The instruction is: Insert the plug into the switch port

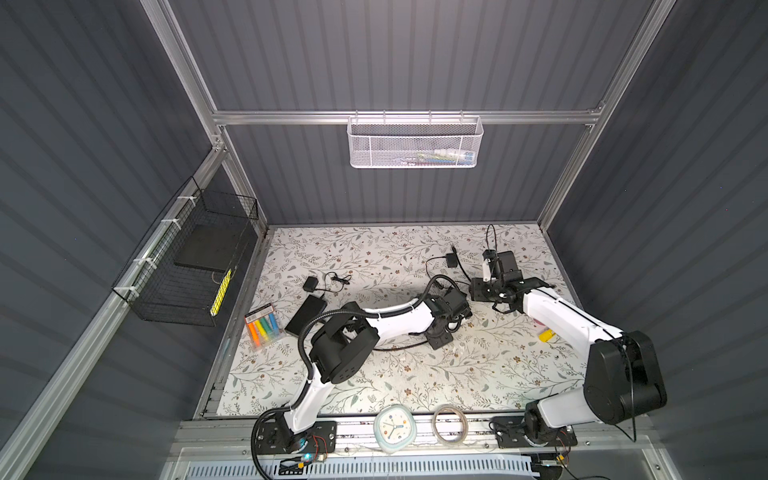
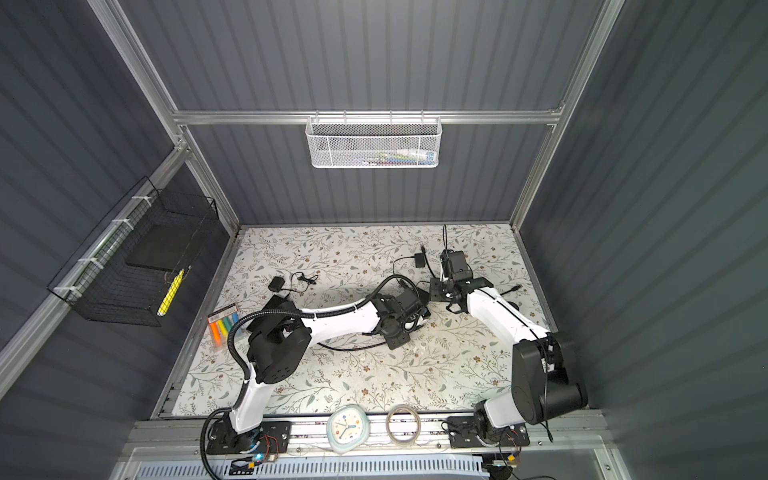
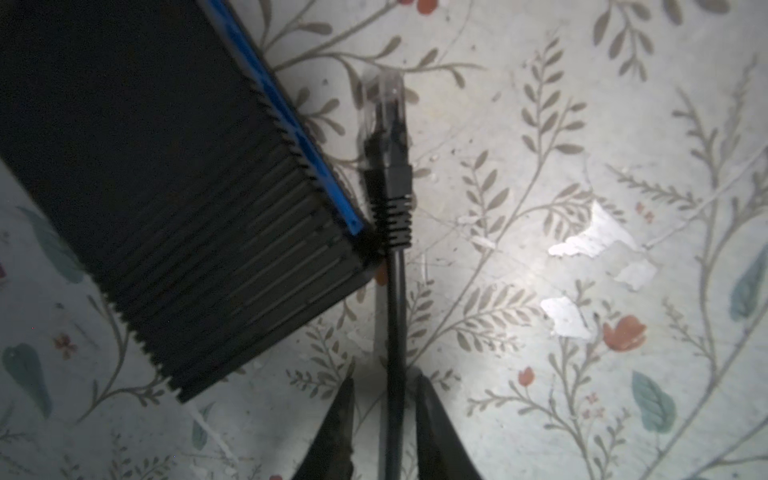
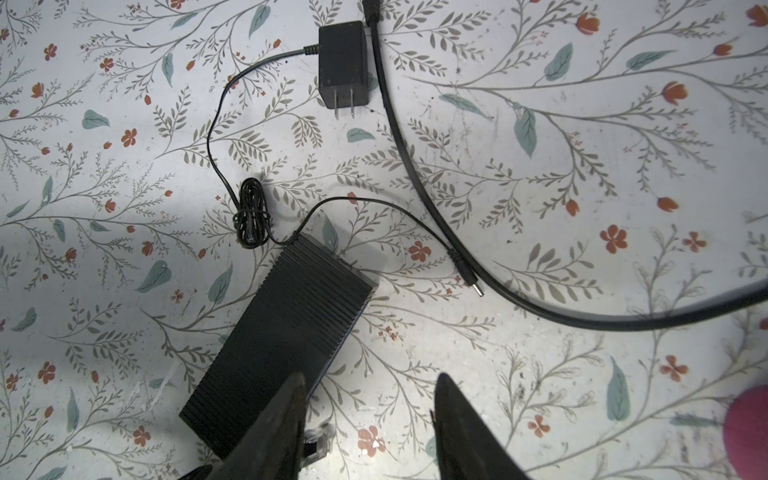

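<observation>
Grasping step: left tool [image 3: 385, 377] straddles the cable [image 3: 395, 311], clamp uncertain, plug [image 3: 384, 108] ahead; right tool [image 4: 370, 374] half-open, empty; next should come turning the plug into a port on the switch [image 3: 166, 187].

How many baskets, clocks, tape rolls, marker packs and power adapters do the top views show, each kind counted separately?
Baskets: 2, the white mesh basket and the black wire basket
Clock: 1
Tape roll: 1
Marker pack: 1
Power adapters: 2
Total: 7
</observation>
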`<control>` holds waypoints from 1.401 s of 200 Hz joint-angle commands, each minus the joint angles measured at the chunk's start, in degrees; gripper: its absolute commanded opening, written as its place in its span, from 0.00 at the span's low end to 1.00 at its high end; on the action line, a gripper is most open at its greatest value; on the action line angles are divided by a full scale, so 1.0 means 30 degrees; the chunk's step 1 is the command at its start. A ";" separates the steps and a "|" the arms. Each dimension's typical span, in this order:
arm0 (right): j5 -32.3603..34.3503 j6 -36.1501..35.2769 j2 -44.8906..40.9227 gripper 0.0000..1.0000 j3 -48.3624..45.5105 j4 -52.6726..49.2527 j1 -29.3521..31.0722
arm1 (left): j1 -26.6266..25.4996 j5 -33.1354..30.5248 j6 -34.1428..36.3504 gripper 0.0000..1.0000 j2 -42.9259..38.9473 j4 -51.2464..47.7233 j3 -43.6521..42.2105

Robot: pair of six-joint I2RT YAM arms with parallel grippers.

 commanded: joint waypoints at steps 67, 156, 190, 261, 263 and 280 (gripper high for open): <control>0.0003 0.0177 -0.0374 0.48 -0.0344 0.0425 -0.0336 | -0.0186 0.1551 0.0188 0.00 -0.1304 -0.1310 -0.1013; 0.0048 -0.0780 -0.0699 0.47 -0.0261 -0.0022 -0.0307 | 0.5590 0.0644 -0.3524 0.00 -0.6226 0.2965 -0.3040; -0.0113 -0.0742 0.0416 0.47 0.0452 -0.0302 -0.0307 | 0.9298 -0.1130 -0.5846 0.00 -0.4641 0.2512 -0.2480; -0.1262 -0.0663 0.4158 0.48 0.3558 -0.0715 -0.0277 | 1.2092 -0.1745 -0.8674 0.06 0.0783 0.1259 0.1496; -0.1359 -0.0649 0.4278 0.48 0.3638 -0.0676 -0.0277 | 1.2087 -0.1769 -0.8688 0.07 0.0934 0.1248 0.1586; -0.2025 -0.0412 0.5213 0.48 0.4393 -0.0855 -0.0277 | 1.2259 -0.1796 -0.8903 0.09 0.1805 0.1141 0.2428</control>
